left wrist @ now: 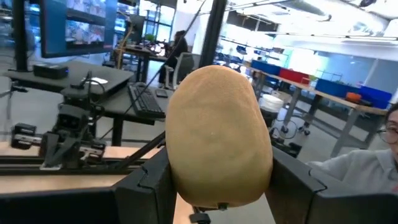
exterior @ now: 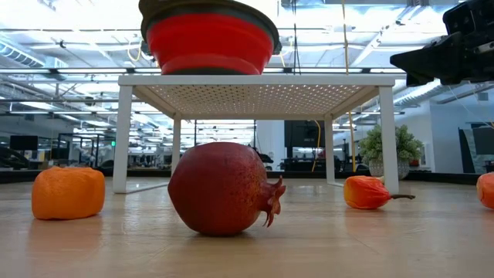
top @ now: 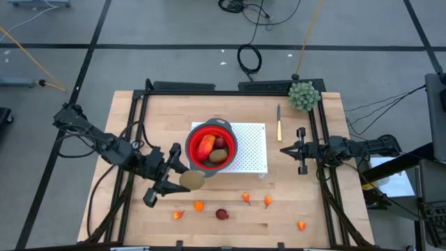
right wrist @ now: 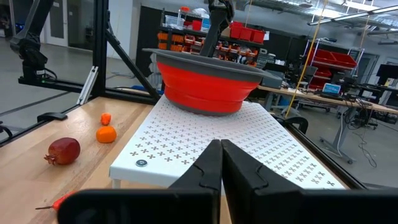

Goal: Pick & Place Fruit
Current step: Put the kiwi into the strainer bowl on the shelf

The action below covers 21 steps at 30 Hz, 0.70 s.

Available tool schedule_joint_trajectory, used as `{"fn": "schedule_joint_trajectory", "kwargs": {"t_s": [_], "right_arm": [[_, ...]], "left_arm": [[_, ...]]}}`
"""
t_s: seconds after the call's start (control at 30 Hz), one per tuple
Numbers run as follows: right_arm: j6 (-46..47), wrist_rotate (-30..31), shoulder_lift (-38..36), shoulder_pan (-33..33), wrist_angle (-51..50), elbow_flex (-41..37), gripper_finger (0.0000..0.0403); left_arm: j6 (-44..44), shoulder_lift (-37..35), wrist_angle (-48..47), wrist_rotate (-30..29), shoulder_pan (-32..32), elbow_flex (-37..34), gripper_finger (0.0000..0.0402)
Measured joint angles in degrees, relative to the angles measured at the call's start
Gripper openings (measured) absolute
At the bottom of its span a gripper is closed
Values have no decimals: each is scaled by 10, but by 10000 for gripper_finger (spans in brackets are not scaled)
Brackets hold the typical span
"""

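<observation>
So the job looks partly done. The red bowl [top: 211,146] sits on the white rack [top: 252,148], and it already holds a red-orange fruit [top: 204,146], a brown kiwi [top: 218,155] and a small dark red one [top: 220,142]. The left gripper [top: 175,176] has its fingers clamped on a tan potato-shaped fruit [top: 192,181], lifted just beside the bowl's near edge. I think that one goes into the bowl next.

More fruit waits on the tabletop [top: 132,132]: a dark red pomegranate [top: 221,214], an orange ball [top: 198,206], and about 4 tiny orange bits [top: 247,198] spread along the front. So I guess more than half of the picking is left.

The right gripper [top: 301,150] waits by the right side of the rack, with its fingers pressed together and nothing in them.

Some things are hard to see. From above, the tan fruit hides the tips of the left fingers. The bowl's wall may hide more fruit deep inside, so 3 is only what shows. The tiny orange bits are too small to name. A green bushy ball [top: 304,95] and a knife [top: 279,120] lie at the back, away from the work.
</observation>
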Motion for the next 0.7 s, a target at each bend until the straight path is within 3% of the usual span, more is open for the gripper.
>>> {"fn": "schedule_joint_trajectory", "kwargs": {"t_s": [0.3,0.5,0.7], "right_arm": [[0,0,0,0,0,0,0],[0,0,0,0,11,0,0],[0,0,0,3,65,0,0]], "left_arm": [[-72,37,-93,-133,4,0,184],[-133,73,-117,-170,27,0,184],[-120,94,-121,-199,57,0,184]]}}
